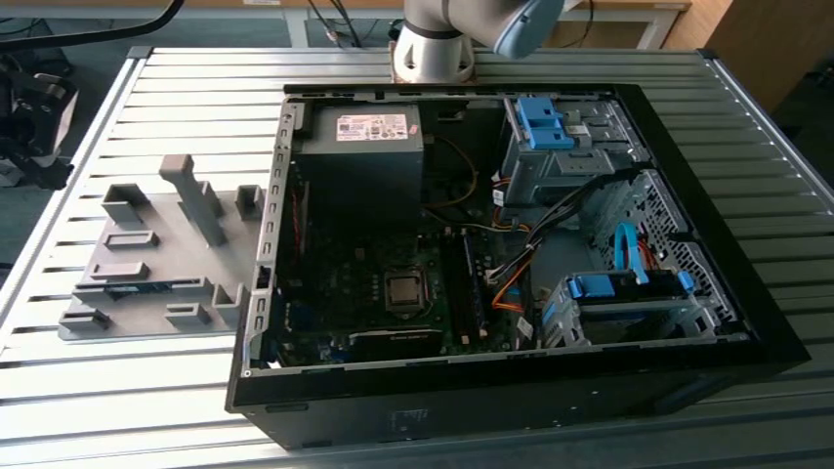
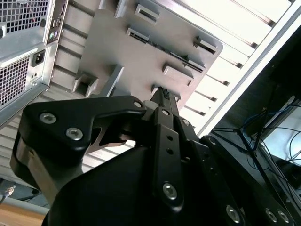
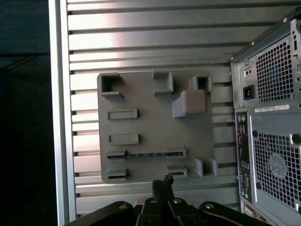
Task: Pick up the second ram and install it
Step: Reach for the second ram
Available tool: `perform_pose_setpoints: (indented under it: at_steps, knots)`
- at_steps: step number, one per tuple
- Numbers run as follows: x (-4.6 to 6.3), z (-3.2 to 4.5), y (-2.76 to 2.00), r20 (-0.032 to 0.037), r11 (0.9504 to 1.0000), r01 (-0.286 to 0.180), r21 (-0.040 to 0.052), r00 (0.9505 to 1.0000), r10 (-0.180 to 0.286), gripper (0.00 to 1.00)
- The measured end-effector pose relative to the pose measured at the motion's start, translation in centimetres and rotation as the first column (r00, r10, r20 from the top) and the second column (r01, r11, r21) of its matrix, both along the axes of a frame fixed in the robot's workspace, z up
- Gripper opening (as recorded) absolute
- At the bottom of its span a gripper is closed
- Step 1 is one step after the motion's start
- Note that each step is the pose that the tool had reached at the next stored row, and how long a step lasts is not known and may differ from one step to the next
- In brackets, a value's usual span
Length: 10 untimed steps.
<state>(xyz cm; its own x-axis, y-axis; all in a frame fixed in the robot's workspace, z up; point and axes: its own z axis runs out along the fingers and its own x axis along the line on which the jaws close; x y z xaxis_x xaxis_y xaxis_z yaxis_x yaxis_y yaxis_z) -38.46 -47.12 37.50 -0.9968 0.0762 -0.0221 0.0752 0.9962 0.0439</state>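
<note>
- Slatted metal table (image 1: 195, 98), seen in the exterior view, carries everything.
- Grey fixture plate (image 1: 156, 234) lies at nine o'clock from the computer case, with raised blocks and slots across its top.
- The second ram (image 1: 154, 286) lies flat in a holder near the plate's six o'clock edge. In the first wrist view it is a thin dark stick (image 3: 141, 154) spanning two slot blocks.
- The gripper (image 3: 162, 181) hangs above that side of the plate, well clear of the ram. Its fingertips are pressed together with nothing between them.
- The open computer case (image 1: 521, 401) lies on its side with the motherboard up. The long black memory slots (image 1: 459, 283) run at three o'clock from the square CPU socket (image 1: 404, 290).
- The arm's base (image 1: 437, 49) stands at twelve o'clock from the case.
</note>
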Motion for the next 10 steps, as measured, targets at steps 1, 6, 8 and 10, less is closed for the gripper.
perform_pose_setpoints:
  at_steps: [1, 6, 8, 10]
  knots:
    - [0.06, 0.00, 0.00, 0.0001, 1.0000, 0.000, 0.0000, 1.0000, 0.000, 0.10]
    - [-0.01, -0.01, 0.01, 0.0000, 1.0000, 0.000, 0.0000, 1.0000, 0.000, 0.10]
    - [-0.11, 0.00, 0.01, -0.0001, 1.0000, 0.000, -0.0001, 1.0000, 0.000, 0.10]
    - [-0.11, -0.01, 0.01, 0.0000, 1.0000, 0.000, 0.0000, 1.0000, 0.000, 0.10]
